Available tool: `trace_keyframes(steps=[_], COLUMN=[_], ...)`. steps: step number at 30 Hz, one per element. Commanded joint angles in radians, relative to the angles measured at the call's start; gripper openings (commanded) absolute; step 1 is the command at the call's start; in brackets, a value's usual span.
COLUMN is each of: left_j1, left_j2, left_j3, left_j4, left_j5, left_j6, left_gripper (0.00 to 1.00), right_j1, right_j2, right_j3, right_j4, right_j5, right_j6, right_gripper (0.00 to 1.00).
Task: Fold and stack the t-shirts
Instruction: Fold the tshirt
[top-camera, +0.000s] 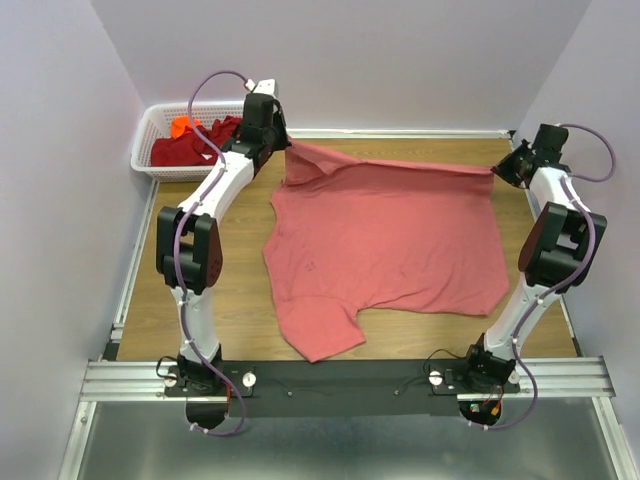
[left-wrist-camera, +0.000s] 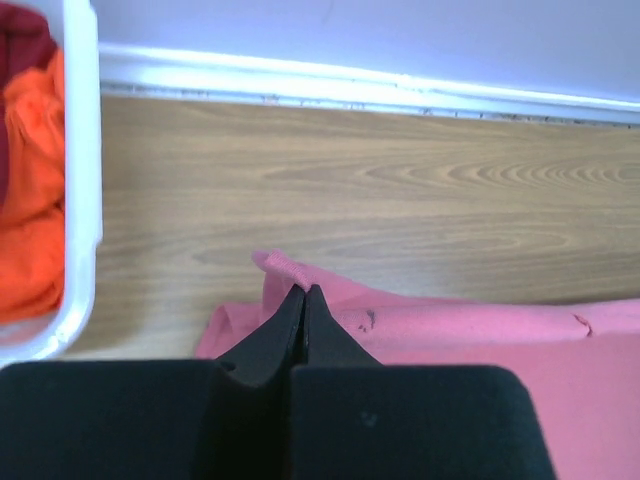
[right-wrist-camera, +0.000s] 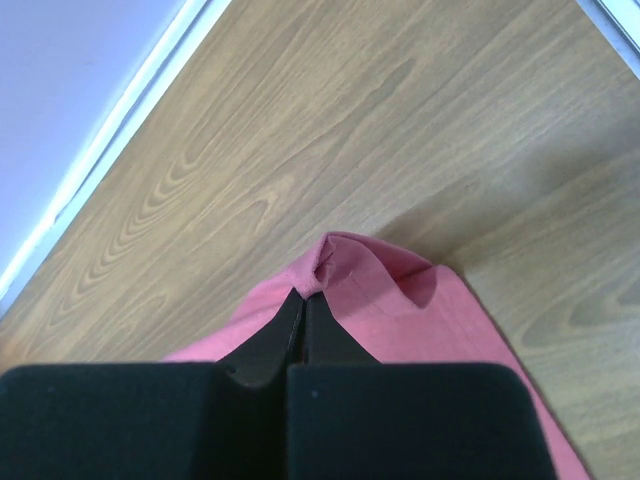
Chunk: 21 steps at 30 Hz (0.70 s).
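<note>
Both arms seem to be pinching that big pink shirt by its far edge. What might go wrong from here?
Each arm's jaws pinch only a small tuck of the salmon-pink t-shirt, so a corner might slip free mid-fold and leave it crooked. The left arm works close to the white basket, so a wide swing might knock it.

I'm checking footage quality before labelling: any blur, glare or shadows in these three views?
Top external: even light, sharp, no glare. Left wrist: basket rim overexposed, left pincer body a blurred black mass. Right wrist: salmon-pink t-shirt casts a soft shadow on the table, wood grain crisp.
</note>
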Motion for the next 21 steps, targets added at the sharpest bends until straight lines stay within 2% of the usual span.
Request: trace_keyframes(steps=[1,5,11,21], left_j1=[0.011,0.011,0.011,0.011], left_j2=[0.045,0.128,0.203,0.164], left_j3=[0.083,0.205,0.285,0.232], left_j4=[0.095,0.108,0.106,-0.001], left_j5=[-0.04,-0.013,0.004,0.003], left_j6=[0.097,0.156,0.192,0.16], left_gripper=[0.0,0.0,0.0,0.0], right_j1=[-0.004,-0.004,-0.004,-0.004], right_j2=[0.052,0.08,0.103,0.043], right_j3=[0.061,0.078,0.078,0.035], right_j4=[0.011,0.016,0.014,0.013], right_j5=[0.0,0.002,-0.006,0.005], right_j6=[-0.028,-0.036,-0.046,-0.094], right_gripper=[0.01,0.01,0.01,0.01])
